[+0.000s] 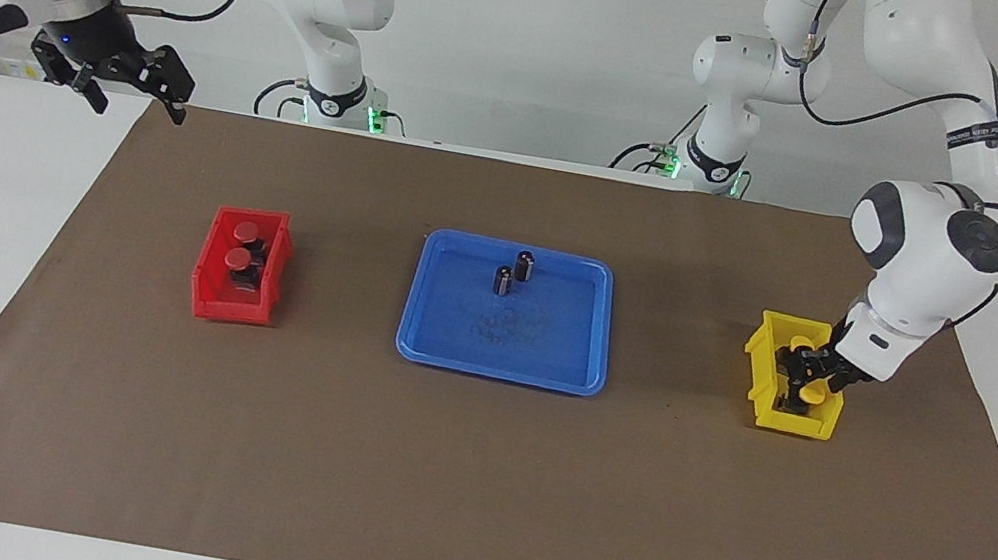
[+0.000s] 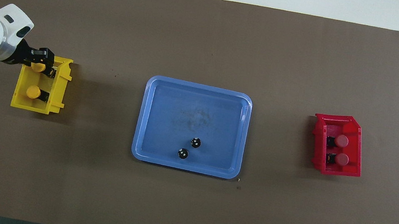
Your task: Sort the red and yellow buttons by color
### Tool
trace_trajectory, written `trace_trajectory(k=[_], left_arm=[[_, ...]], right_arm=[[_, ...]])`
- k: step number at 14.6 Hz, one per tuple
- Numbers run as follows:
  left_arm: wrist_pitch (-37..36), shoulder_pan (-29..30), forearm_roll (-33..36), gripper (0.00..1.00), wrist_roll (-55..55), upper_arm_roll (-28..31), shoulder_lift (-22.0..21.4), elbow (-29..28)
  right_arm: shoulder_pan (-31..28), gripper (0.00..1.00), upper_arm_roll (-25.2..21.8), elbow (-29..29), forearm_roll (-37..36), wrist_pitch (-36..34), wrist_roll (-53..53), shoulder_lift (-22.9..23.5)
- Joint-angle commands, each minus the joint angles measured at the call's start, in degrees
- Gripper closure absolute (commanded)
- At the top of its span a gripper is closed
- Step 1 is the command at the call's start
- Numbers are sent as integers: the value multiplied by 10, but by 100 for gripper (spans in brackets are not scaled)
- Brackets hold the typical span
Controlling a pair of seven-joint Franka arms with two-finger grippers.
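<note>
Two yellow buttons [image 2: 37,67] [image 2: 33,92] lie in the yellow bin [image 2: 61,86], at nine o'clock from the blue tray [image 2: 142,119] on the overhead dial, one toward the bin's twelve o'clock end, one toward its six. The left gripper [image 1: 809,378] reaches down into that bin over the twelve o'clock button; whether its fingers clasp it I cannot tell. Inside the tray, two dark cylinders [image 2: 196,142] [image 2: 183,153] stand upright near six o'clock. At three o'clock sits the red bin [image 2: 350,174] with both red buttons [image 2: 342,141] [image 2: 342,159] inside. The right gripper [image 1: 132,82] waits, raised, fingers spread, over the brown mat's [image 2: 183,213] three o'clock edge.
</note>
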Motion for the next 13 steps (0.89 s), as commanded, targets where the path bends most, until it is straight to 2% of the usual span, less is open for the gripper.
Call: trace_trajectory(k=[1, 5, 9, 13], left_arm=[[-91, -1, 4, 0, 14, 3, -6, 63], [-199, -4, 5, 0, 31, 0, -57, 110], [-263, -6, 5, 0, 73, -8, -114, 114], [-325, -7, 0, 0, 73, -21, -121, 178]], right_arm=[[-11, 0, 10, 2, 1, 17, 2, -1], [-15, 0, 9, 6, 1, 10, 0, -1], [-16, 0, 6, 4, 1, 10, 1, -1], [-15, 0, 6, -6, 1, 11, 1, -5]])
